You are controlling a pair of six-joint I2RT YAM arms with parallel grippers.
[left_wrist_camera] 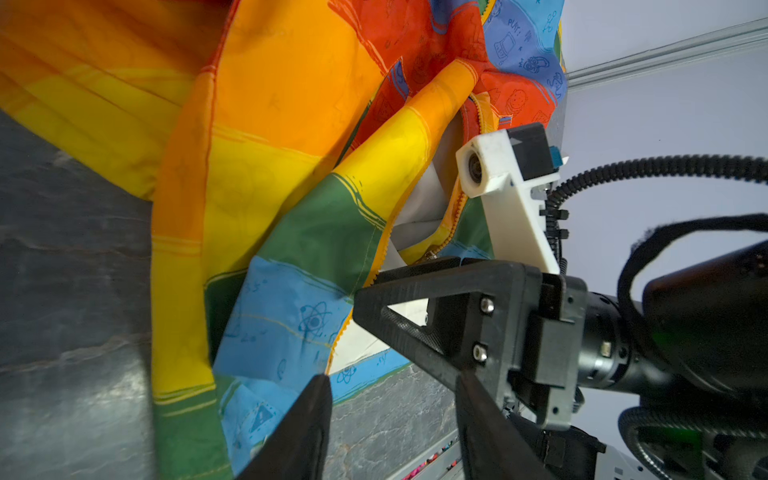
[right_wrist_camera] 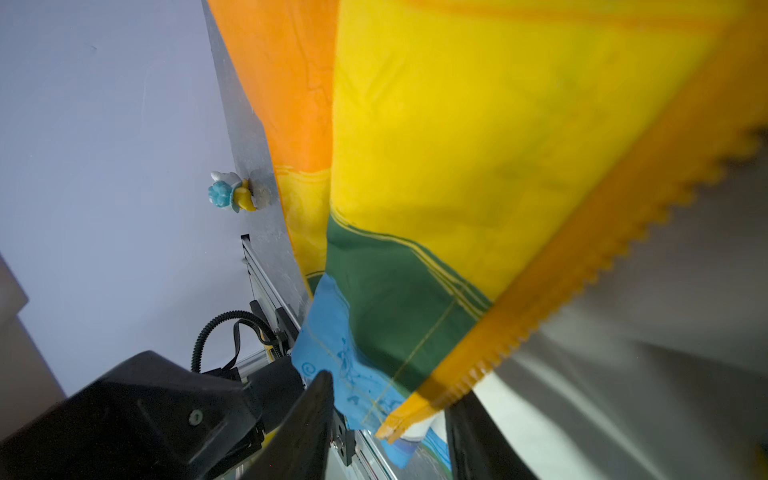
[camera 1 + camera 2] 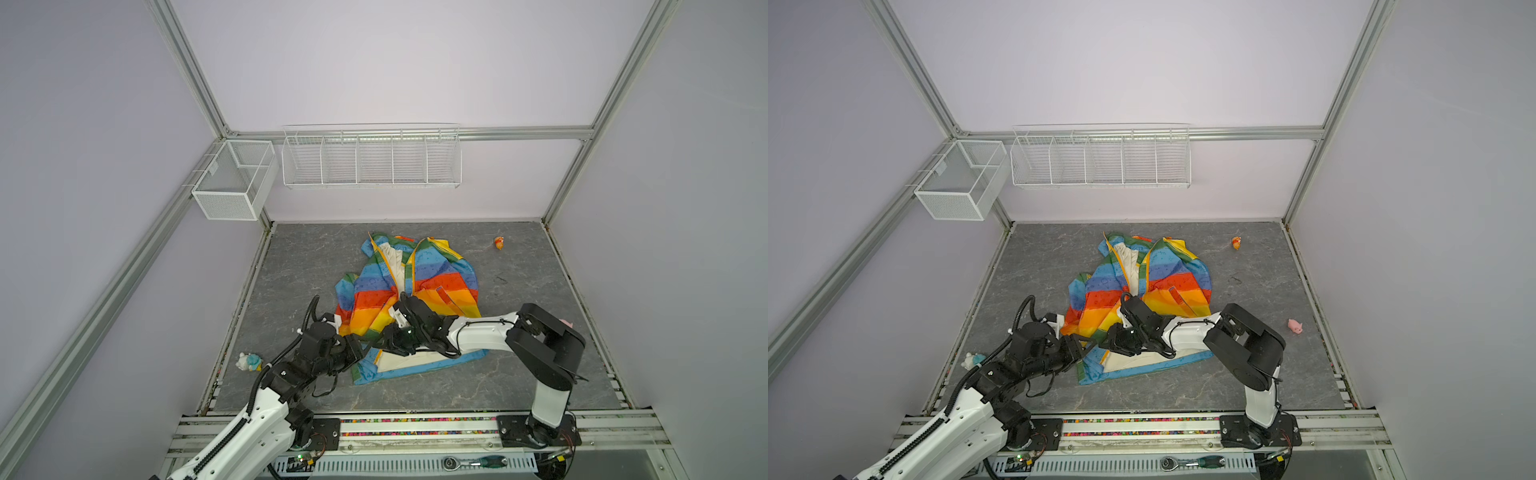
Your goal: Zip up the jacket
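My jacket [image 3: 419,282] lies in the middle of the desk [image 3: 519,374], front gaping: nothing zipped yet. Toward the desk's near side, my left jaws stand half-open, gripping nothing. My right jaws stand apart around the zipper strip's [image 2: 582,262] end.

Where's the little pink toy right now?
In a top view the pink toy lies on the grey tabletop near its right edge, just right of the right arm's elbow, apart from the jacket.

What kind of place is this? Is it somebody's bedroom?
Most likely a robot lab booth, not a bedroom. A left arm and a right arm are bolted to a metal rail, plain walls sit in a metal frame, and the jacket lies on a grey tabletop.
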